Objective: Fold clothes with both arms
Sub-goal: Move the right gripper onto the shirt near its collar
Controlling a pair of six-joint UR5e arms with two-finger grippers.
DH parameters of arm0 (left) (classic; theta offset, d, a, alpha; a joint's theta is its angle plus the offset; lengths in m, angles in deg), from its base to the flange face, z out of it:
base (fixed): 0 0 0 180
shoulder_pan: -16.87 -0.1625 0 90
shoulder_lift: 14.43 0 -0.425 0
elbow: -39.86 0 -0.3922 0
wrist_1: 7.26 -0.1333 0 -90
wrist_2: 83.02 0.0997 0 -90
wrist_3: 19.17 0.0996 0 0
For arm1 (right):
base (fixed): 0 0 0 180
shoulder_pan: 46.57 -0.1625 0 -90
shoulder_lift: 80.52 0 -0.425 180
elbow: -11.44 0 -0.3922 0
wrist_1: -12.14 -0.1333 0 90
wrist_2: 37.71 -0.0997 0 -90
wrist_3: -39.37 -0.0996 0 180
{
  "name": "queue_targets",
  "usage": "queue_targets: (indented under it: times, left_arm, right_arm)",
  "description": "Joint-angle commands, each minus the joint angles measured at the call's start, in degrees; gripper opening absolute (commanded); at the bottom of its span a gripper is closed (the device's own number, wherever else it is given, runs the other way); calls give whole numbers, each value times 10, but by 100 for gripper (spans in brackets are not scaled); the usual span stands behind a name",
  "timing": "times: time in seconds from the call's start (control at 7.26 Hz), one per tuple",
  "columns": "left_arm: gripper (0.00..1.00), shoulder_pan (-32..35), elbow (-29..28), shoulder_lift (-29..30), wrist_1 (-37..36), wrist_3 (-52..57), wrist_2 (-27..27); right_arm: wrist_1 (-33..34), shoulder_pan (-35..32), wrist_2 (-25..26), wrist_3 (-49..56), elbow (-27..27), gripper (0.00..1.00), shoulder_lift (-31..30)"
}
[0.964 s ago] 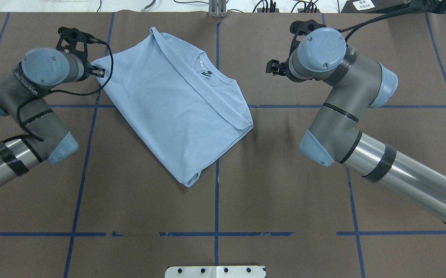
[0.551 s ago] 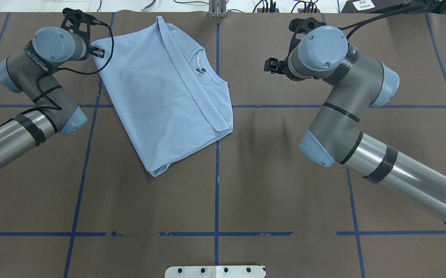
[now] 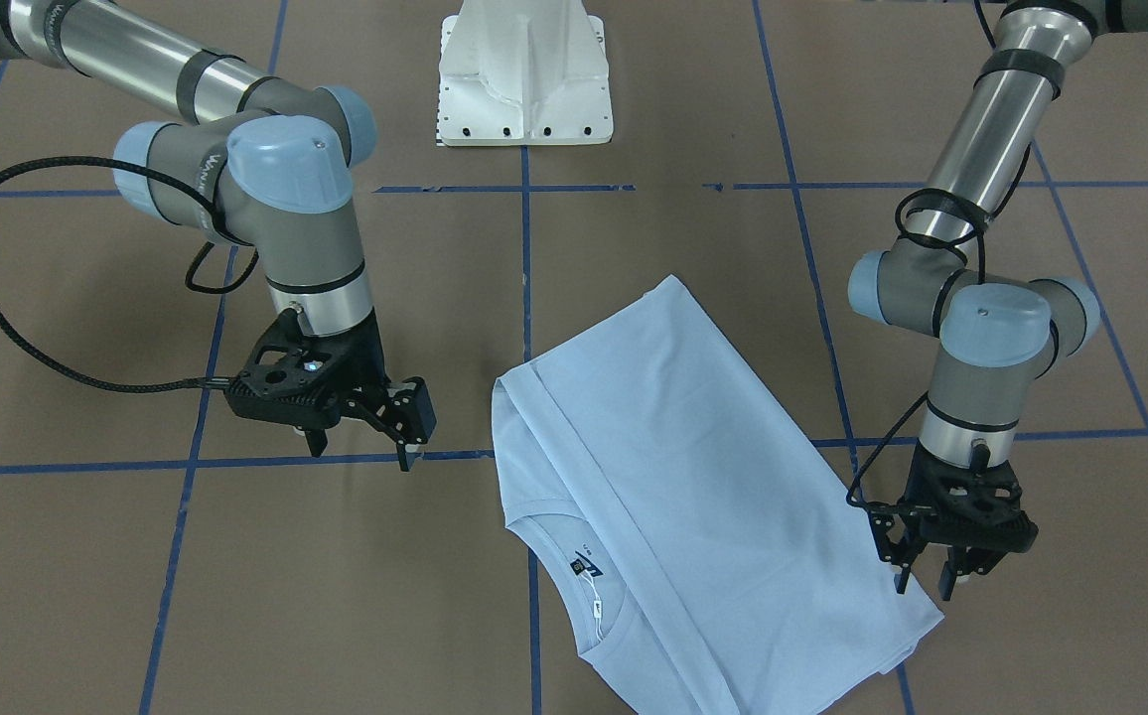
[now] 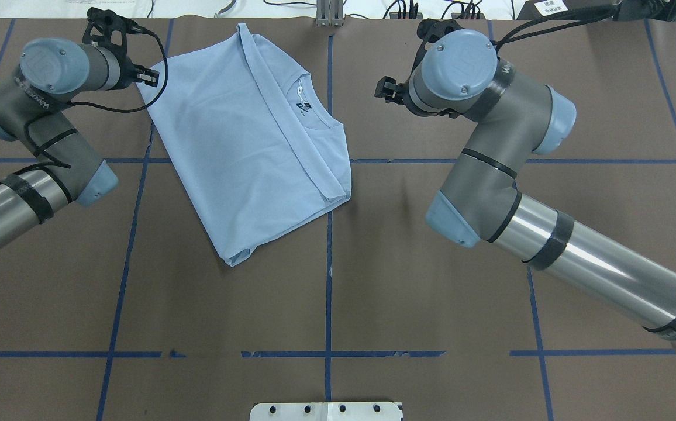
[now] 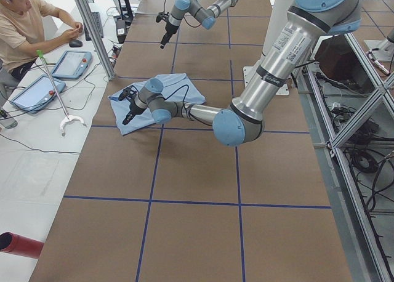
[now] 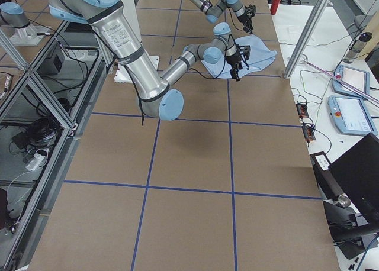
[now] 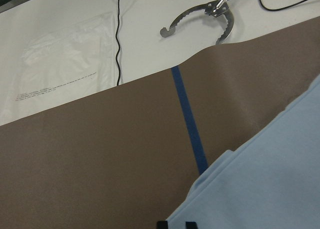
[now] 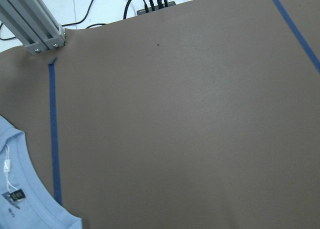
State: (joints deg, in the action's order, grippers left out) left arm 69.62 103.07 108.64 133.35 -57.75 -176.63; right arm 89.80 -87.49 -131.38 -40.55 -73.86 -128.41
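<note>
The T-shirt lies part-folded and askew on the counter, far side, left of centre; thin, light, limp cloth that will slide, so pinch its corners; left gripper gapes over 1 corner; right gripper hangs open, empty, apart from the collar.

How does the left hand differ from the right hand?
The left hand hangs at a corner of the T-shirt; the right hand hangs over bare table, apart from it. The left hand is opposite the collar; the right hand is on the collar side. Both are black, pointing down.
</note>
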Motion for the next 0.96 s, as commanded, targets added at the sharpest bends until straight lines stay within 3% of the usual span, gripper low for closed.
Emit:
queue_targets:
  times: [0.0,0.28,0.55,0.83]
  left_arm:
    - [100,1,33,-14,5,-6,-12]
    - [100,1,37,-14,6,-25,-13]
    - [100,0,37,-13,6,-26,-13]
    - [100,0,37,-14,6,-26,-13]
  right_arm:
    - [0,29,6,-91,87,94,76]
    - [0,57,9,-161,134,74,104]
    - [1,77,9,-178,147,63,101]
    - [3,94,11,-176,149,61,98]
